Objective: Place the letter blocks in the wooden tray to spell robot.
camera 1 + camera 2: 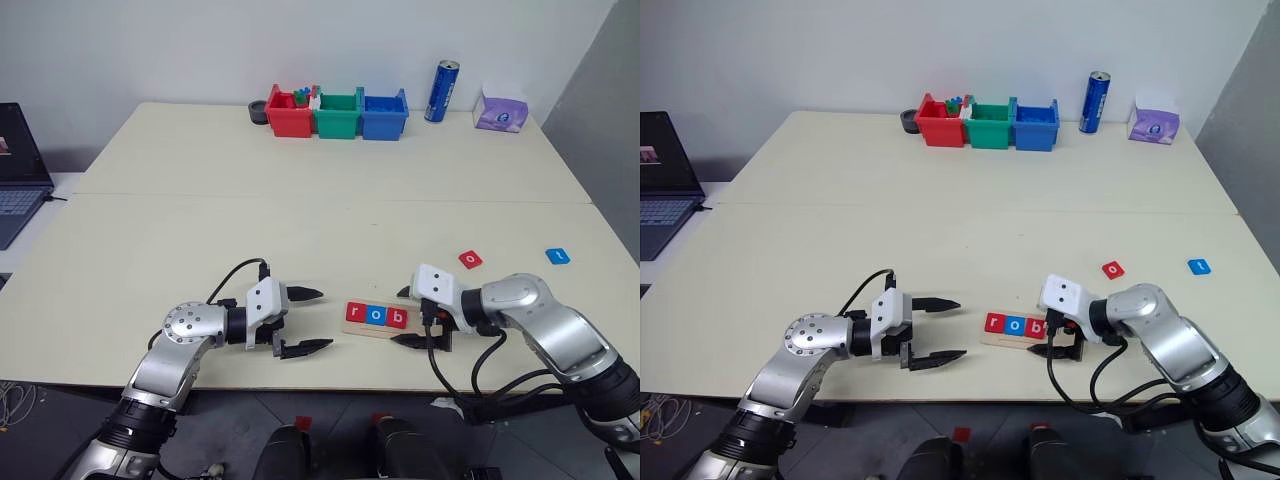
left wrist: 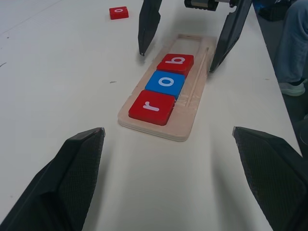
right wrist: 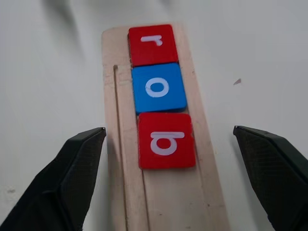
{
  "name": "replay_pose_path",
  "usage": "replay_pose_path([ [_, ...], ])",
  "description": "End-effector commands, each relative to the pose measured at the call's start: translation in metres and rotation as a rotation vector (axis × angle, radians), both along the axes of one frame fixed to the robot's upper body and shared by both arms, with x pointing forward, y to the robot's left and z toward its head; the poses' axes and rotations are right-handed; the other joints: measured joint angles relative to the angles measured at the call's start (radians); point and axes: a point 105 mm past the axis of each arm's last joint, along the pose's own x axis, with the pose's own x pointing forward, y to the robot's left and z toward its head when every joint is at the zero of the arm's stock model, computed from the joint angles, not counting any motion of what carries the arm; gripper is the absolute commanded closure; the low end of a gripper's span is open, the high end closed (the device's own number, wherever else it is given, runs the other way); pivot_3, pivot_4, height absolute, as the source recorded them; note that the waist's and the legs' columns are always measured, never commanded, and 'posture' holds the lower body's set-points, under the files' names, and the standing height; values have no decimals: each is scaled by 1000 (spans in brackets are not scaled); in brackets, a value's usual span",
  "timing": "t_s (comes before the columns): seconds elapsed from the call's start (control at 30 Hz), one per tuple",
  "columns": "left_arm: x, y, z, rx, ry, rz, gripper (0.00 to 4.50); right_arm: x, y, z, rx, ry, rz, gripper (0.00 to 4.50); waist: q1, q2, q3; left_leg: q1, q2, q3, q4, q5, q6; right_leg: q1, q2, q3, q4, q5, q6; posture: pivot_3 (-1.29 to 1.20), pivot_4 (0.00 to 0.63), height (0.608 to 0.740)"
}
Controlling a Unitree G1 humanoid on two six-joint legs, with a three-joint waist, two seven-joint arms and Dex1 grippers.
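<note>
Wooden tray (image 3: 202, 202) holds r-o-b; right claw (image 1: 410, 316) wide, empty; left claw (image 1: 305, 320) wide, empty.

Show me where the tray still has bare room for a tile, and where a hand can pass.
The wooden tray is bare past the red b, at the right gripper's end. The other end holds the red r and blue o. Open tabletop runs from the tray to the bins. Crowded: both tray ends, flanked by the left gripper and the right.

Three letter blocks (image 1: 376, 315) lie in the wooden tray (image 2: 190, 122); two more lie right, farther back
</note>
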Motion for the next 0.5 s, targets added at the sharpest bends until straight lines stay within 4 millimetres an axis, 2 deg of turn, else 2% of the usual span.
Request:
replay_pose_path([
  [0.03, -2, -6, 11, -14, -42, -23, 0, -4, 1, 26, 50, -73, 7, 33, 0, 0, 0, 0, 0, 0, 0, 0, 0, 0, 0, 0, 0, 0, 0, 0, 150, 740],
  [0.27, -2, -7, 13, -14, -39, -20, 0, -20, -15, 16, 47, -87, -85, 33, 2, 0, 0, -1, 0, 0, 0, 0, 0, 0, 0, -1, 0, 0, 0, 0, 150, 740],
  [0.33, -1, -7, 12, -13, -38, -21, 0, -27, -12, 11, 58, -61, -90, 592, 1, 0, 0, -1, 0, 0, 0, 0, 0, 0, 0, -1, 0, 0, 0, 0, 150, 740],
  [0.5, 0, -7, 12, -10, -39, -23, 0, -38, -6, 1, 66, -13, -91, 2428, -1, 0, 0, 0, 0, 0, 0, 0, 0, 0, 0, -1, 0, 0, 0, 0, 150, 740],
])
